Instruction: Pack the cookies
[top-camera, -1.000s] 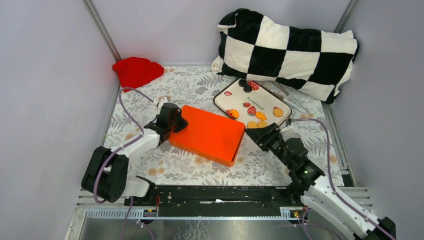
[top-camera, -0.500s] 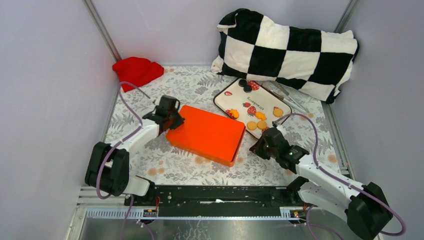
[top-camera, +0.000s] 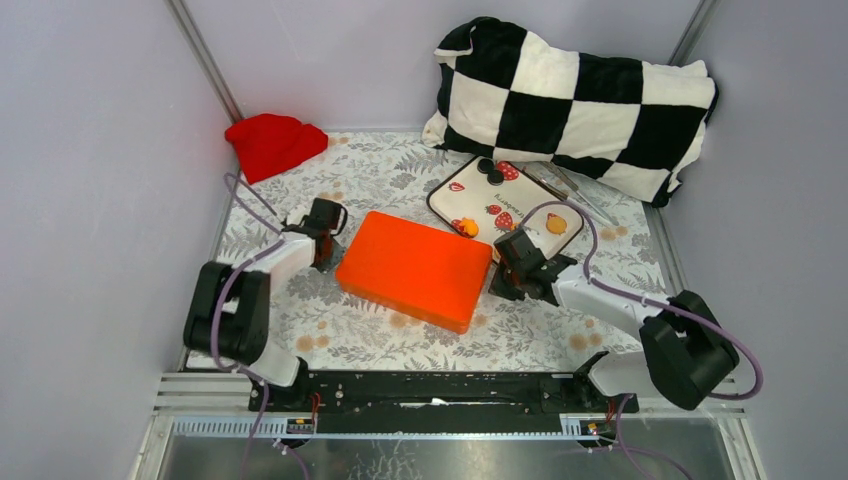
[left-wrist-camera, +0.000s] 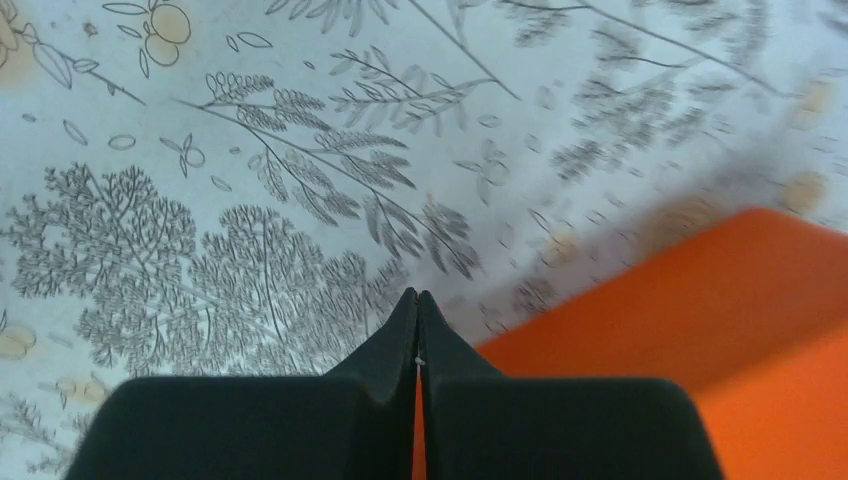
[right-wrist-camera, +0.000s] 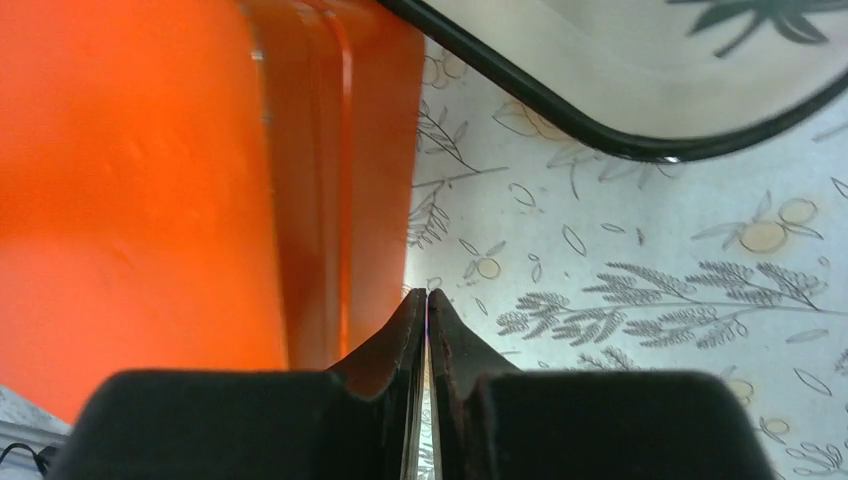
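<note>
Cookies (top-camera: 556, 224) lie scattered on the strawberry-print tray (top-camera: 530, 198), at 1 o'clock from the orange box (top-camera: 415, 270) in the middle of the table (top-camera: 400, 165). Left pincer (left-wrist-camera: 417, 297), fingers pressed together and empty, sits just beside the box's 9 o'clock edge. Right pincer (right-wrist-camera: 427, 295), likewise closed on nothing, sits at the 3 o'clock edge.
</note>
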